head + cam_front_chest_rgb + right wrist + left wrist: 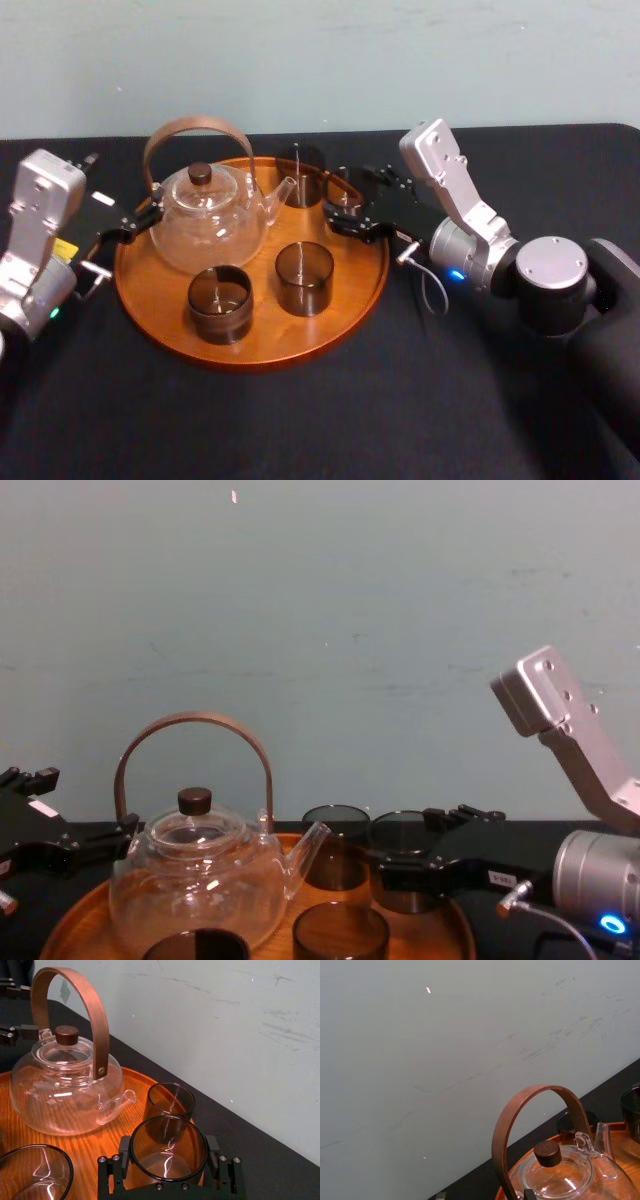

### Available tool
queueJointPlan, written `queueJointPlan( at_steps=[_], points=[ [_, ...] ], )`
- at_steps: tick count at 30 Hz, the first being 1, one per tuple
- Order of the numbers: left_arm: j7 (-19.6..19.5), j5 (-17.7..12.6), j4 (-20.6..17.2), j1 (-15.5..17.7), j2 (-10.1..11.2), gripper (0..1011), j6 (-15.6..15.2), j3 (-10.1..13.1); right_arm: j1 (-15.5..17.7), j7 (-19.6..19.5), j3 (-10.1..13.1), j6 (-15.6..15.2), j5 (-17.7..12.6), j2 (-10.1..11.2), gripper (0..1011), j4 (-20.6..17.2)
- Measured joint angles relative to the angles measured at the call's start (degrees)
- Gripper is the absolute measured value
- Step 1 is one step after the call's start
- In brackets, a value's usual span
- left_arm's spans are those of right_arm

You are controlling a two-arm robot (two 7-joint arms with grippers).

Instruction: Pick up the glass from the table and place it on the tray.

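Right gripper [169, 1150] has its fingers closed on the smoky glass [398, 832], one pad on each side of the wall just under the lip. The glass is over the tray [170, 320], just inside its right-rear rim; can't tell if the base is down. Thin glass: light, rigid, slick and brittle, so grip lightly at mid-wall and keep it upright. Another smoky glass [302, 172] is just beside it and the glass teapot [205, 225] spout is near. Left gripper [22, 1008] is parked by the teapot's left side, fingers spread and empty.
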State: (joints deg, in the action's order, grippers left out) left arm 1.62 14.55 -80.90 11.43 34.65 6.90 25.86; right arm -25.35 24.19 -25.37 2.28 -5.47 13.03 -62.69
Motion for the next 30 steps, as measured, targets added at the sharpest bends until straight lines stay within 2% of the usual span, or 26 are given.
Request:
queueJointPlan(
  at_steps=[12, 30],
  points=[
    [0.0, 0.0, 0.0, 0.0, 0.0, 1010, 0.0, 0.0, -1.35, 0.28, -0.68, 1.14, 0.47, -1.27, 925, 2.83],
    [0.0, 0.0, 0.0, 0.0, 0.0, 1010, 0.0, 0.0, -1.76, 0.58, -1.33, 1.61, 0.99, -2.09, 925, 4.6]
  ],
)
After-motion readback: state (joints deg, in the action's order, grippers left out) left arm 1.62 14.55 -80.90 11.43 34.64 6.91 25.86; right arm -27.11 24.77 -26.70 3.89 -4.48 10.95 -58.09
